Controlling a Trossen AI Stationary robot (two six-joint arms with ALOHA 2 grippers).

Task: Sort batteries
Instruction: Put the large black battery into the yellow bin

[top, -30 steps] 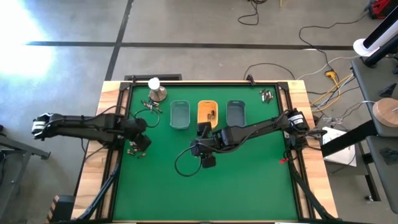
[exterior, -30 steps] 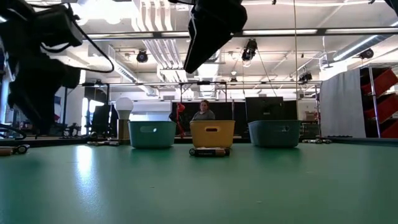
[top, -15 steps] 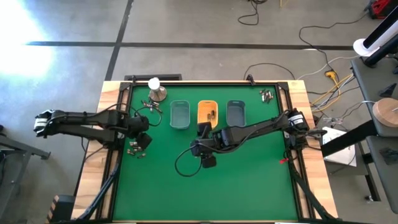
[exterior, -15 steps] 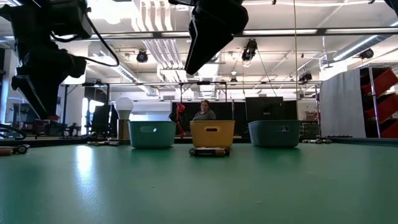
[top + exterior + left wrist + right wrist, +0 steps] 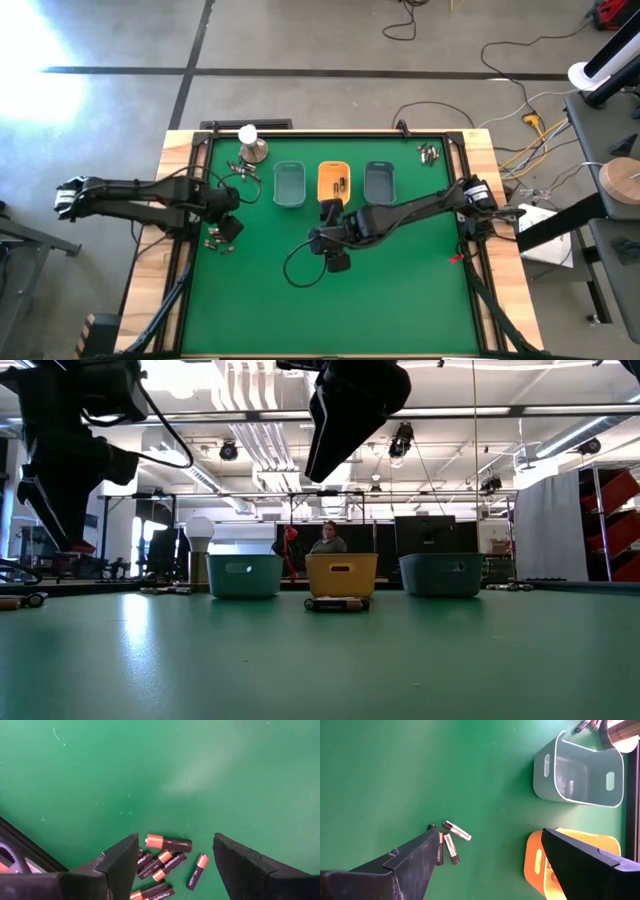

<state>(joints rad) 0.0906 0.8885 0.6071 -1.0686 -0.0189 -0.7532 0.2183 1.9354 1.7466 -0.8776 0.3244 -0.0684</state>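
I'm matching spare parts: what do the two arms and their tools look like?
Both arms are dark and jointed. The left tool and right tool each end in two broad, flat black fingers. A black cable loops beside the right arm.

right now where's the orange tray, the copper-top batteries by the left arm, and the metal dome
orange tray (image 5: 333,181), high view, on its rim.
copper-top batteries (image 5: 168,843), left wrist view, on the body of the topmost one.
metal dome (image 5: 254,151), high view, on its metal side.

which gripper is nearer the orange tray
Right. The right gripper hangs over the mat just in front of the orange tray; the left gripper is farther off, over a battery cluster near the table's left edge.
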